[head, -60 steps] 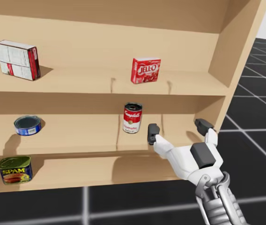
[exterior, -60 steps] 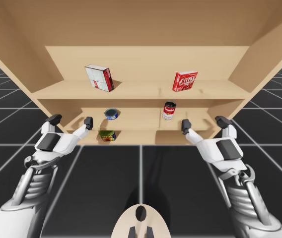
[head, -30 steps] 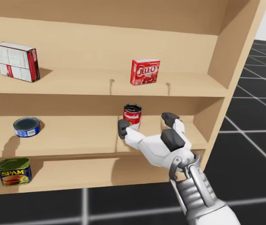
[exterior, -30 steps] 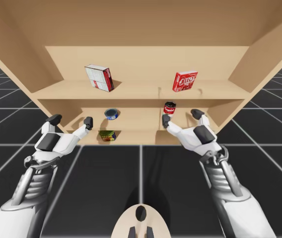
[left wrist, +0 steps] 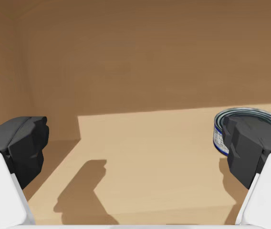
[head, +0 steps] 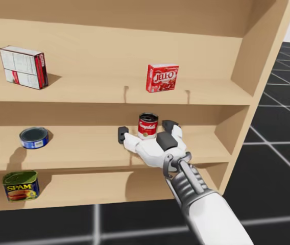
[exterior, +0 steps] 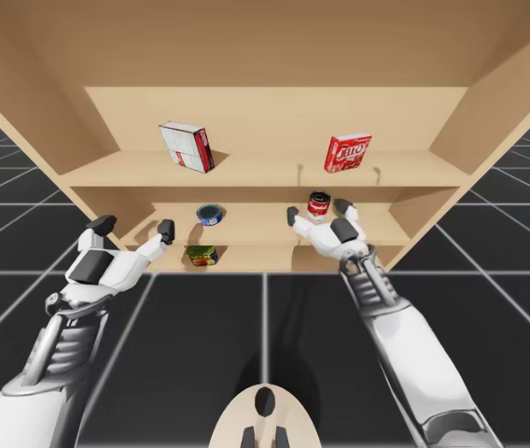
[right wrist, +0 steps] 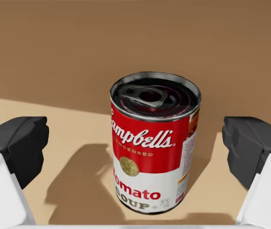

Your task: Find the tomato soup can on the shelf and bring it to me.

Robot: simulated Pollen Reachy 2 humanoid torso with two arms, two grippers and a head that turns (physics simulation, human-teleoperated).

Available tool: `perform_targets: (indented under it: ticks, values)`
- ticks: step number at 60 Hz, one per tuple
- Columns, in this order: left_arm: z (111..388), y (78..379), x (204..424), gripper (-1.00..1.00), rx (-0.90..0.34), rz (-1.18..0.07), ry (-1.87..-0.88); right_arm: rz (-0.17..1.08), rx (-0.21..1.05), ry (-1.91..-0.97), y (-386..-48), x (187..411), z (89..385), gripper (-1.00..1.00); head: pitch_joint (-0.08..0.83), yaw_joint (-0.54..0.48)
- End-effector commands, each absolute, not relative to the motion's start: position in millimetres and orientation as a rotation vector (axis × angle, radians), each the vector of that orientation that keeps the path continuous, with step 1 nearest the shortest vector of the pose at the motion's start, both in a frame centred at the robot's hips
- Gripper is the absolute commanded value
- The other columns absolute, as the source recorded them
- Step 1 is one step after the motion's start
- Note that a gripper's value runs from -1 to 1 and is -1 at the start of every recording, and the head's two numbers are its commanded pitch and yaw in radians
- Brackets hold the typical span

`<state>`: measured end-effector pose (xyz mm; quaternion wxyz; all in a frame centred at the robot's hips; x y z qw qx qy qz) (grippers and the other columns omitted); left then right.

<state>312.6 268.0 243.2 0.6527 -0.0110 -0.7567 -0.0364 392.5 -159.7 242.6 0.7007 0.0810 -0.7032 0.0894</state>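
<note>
The tomato soup can (exterior: 318, 203) (head: 148, 125) (right wrist: 152, 143), red over white with a pull-tab lid, stands upright on the middle shelf (exterior: 256, 226). My right gripper (exterior: 317, 212) (head: 146, 130) (right wrist: 135, 148) is open and reaches into that shelf. Its dark fingers stand one on each side of the can, with a gap on both sides. My left gripper (exterior: 134, 226) (left wrist: 135, 143) is open at the left end of the same shelf, holding nothing. A flat blue can (left wrist: 250, 114) lies just past one of its fingers.
The flat blue can (exterior: 210, 215) (head: 33, 137) sits left of the soup can. A white and red box (exterior: 188, 147) (head: 23, 67) and a red box (exterior: 347, 152) (head: 162, 77) stand on the upper shelf. A green-topped tin (exterior: 202, 255) (head: 20, 185) lies on the lowest shelf.
My right arm has swung left and reached forward into the middle shelf, so its fingers now straddle the soup can. The left arm has stayed still. My head has turned slightly.
</note>
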Motion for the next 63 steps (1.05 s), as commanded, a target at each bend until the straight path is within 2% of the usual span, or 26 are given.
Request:
perform_targets:
  ticks: [1, 8, 9, 10, 11, 13, 26, 37, 50, 63]
  values:
    - [243, 268, 313, -1.0, -0.025, -0.082, -1.715, 0.166, 0.221, -1.532, -139, 411, 229, -1.0, 0.369, -0.2]
    - [243, 268, 313, -1.0, -0.025, -0.081, -1.715, 0.176, 0.224, -1.516, -139, 418, 223, -1.0, 0.373, -0.19]
    - [242, 268, 313, -1.0, -0.024, -0.081, -1.714, 0.177, 0.23, -1.51, -140, 418, 223, -0.79, 0.373, -0.19]
    - [242, 268, 313, -1.0, -0.024, -0.082, -1.714, 0.168, 0.222, -1.515, -140, 418, 222, -0.72, 0.373, -0.19]
    - [242, 268, 313, -1.0, -0.024, -0.082, -1.714, 0.155, 0.226, -1.516, -140, 418, 221, 0.7, 0.374, -0.19]
    - [242, 268, 313, -1.0, -0.024, -0.082, -1.714, 0.162, 0.231, -1.513, -141, 418, 220, 1.0, 0.374, -0.19]
    - [242, 268, 313, -1.0, -0.023, -0.081, -1.713, 0.158, 0.253, -1.541, -145, 406, 233, 1.0, 0.37, -0.19]
    - [242, 268, 313, -1.0, -0.021, -0.078, -1.714, 0.18, 0.231, -1.674, -148, 380, 260, 1.0, 0.371, -0.2]
    - [241, 268, 313, -1.0, -0.021, -0.078, -1.714, 0.218, 0.225, -1.759, -153, 327, 274, 1.0, 0.367, -0.2]
    - [241, 268, 314, -1.0, -0.022, -0.079, -1.712, 0.263, 0.198, -1.8, -164, 271, 261, 1.0, 0.362, -0.19]
